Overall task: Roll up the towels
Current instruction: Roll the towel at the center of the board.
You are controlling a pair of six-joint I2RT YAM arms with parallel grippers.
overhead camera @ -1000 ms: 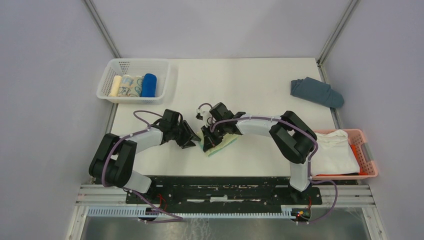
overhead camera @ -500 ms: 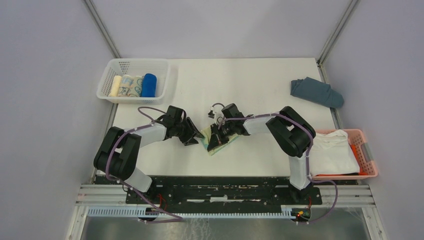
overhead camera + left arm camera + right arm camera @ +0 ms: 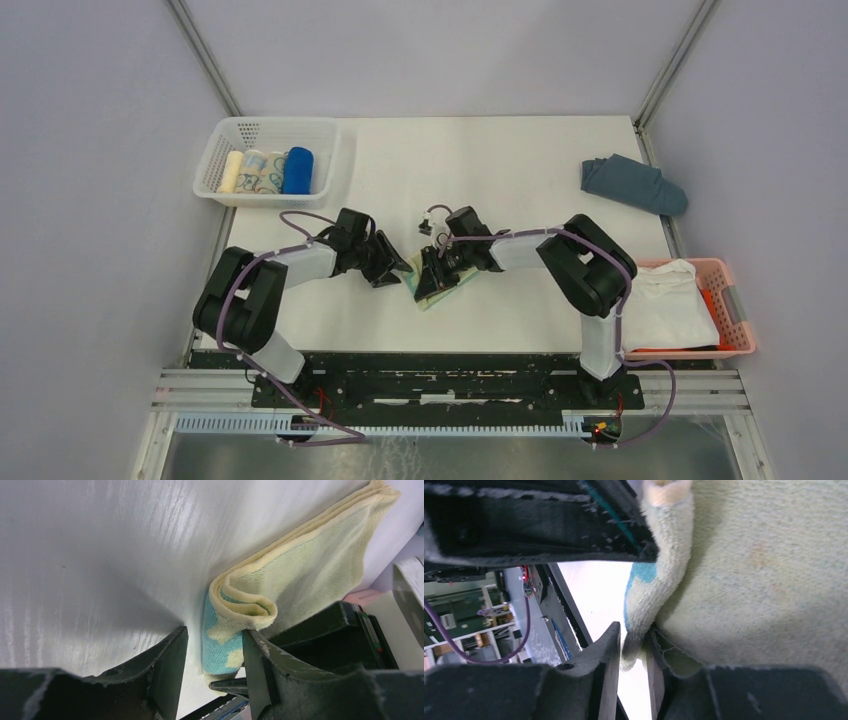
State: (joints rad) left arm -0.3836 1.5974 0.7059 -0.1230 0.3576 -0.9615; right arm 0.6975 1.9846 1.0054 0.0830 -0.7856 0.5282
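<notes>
White table (image 3: pixel 520 160), pale grey walls around it.

1. Yellow towel (image 3: pixel 443 287), teal patches: flat on the table, folded in layers, its end by the left claw curled over into a loose first turn.
2. Left claw (image 3: pixel 215 631): at the yellow towel's curled end, fingers apart, the curl between them; a gap shows on one side.
3. Right claw (image 3: pixel 634 630): on top of the yellow towel, fingers nearly together and clamped on a loose edge of it.
4. Blue towel (image 3: pixel 297 170): rolled, well away from the yellow towel, to its far left and back, inside a white basket (image 3: pixel 213 160) beside three other rolls.
5. Grey-blue cloth (image 3: pixel 633 183): folded, far right and back of the yellow towel.
6. Pink basket (image 3: pixel 735 310): far right of the yellow towel, holding a white cloth (image 3: pixel 665 300).
</notes>
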